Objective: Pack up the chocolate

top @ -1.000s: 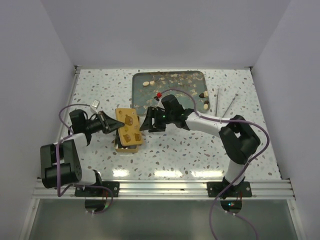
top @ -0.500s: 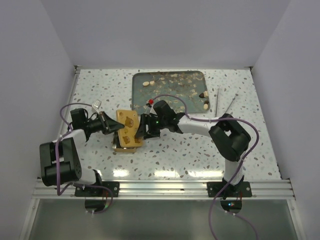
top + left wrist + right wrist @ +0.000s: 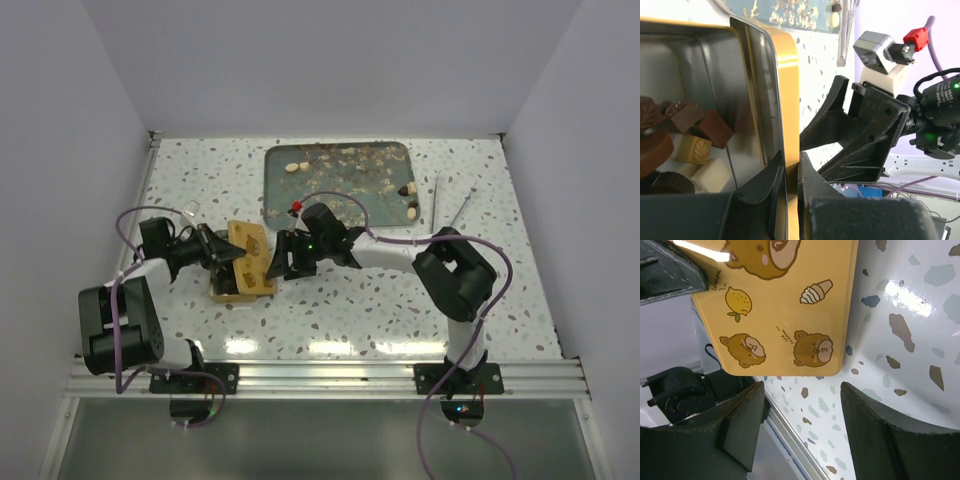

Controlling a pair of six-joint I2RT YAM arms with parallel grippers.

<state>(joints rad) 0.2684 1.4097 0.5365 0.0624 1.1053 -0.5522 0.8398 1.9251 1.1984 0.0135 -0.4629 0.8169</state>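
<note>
Left gripper [image 3: 790, 161]: clenches the rim of the gold tin [image 3: 247, 264], one finger inside the wall and one outside; sits at 9 o'clock of the tin in the top view.
Right gripper [image 3: 801, 390]: spread wide, grasps nothing; faces the tin from 3 o'clock, printed yellow face straight ahead of the gap; cannot tell whether touching or just apart.
Tin edges: rounded at the corner, gold along the lip, silver inside; bears, a lemon and an ice-cream cone printed on the outer face; lid or base in the clamp, cannot tell.
Room around the tin: hemmed at 9 and 3 o'clock by the two grippers; bare terrazzo tabletop [image 3: 340, 310] at 5 to 6 o'clock, down to the near rail [image 3: 320, 375]; teal tray [image 3: 360, 175] near at 1 o'clock, its near left corner just beside the right wrist.
Room at the table edges: side wall close at 9 o'clock of the left arm; thin metal tools [image 3: 438, 198] between the tray and the right wall, at 3 o'clock of the tray.
Chocolate [image 3: 699, 131]: heaped inside the tin against the silver wall, at 9 o'clock of the clamped rim in the left wrist view.
Chocolate look: small blocks, reddish and dark brown; one tan with a leaf pressed in, one plain cream, one dark round.
Tan lumps [image 3: 293, 167]: loose on the tray at its 10 o'clock corner; one more pale piece and a dark one at its 3 o'clock edge.
</note>
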